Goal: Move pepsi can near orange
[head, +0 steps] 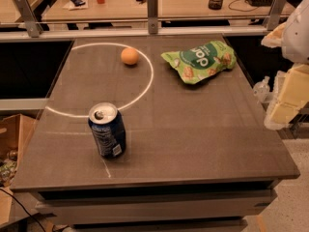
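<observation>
The pepsi can (107, 130) stands upright on the dark table (203, 129), near the front left, with its silver top and pull tab showing. The orange (130, 56) lies at the far side of the table, inside a white circle line, well apart from the can. My gripper (284, 103) shows as pale blocks at the right edge of the camera view, beyond the table's right side, far from the can and holding nothing that I can see.
A green snack bag (200, 61) lies at the far right of the table, to the right of the orange. A glass barrier with metal posts (152, 11) runs along the back edge. A cardboard box (12, 144) stands on the floor at the left.
</observation>
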`<state>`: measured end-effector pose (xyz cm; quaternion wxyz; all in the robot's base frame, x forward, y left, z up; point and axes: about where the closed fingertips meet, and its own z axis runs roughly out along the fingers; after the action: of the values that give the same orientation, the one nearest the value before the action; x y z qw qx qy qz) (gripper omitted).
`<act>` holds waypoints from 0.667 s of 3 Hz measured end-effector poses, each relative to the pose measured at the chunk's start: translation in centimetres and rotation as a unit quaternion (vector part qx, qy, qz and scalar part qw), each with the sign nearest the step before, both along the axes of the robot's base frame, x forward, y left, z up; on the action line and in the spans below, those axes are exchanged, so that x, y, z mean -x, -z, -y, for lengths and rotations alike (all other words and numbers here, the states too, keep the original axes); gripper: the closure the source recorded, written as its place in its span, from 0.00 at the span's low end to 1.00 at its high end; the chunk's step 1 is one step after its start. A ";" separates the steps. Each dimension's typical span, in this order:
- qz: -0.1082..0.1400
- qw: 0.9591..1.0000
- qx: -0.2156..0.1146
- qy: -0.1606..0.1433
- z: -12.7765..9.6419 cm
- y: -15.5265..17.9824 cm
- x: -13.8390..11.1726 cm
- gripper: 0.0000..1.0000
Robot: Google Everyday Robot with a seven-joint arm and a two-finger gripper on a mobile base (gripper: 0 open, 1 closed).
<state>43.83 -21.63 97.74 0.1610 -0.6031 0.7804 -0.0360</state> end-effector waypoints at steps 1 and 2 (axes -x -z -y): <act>0.000 1.000 0.000 0.000 0.0 0.0 0.0 0.00; -0.008 0.998 -0.050 0.030 0.1 0.4 0.6 0.00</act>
<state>43.18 -21.74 97.31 0.1839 -0.5707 0.8003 0.0034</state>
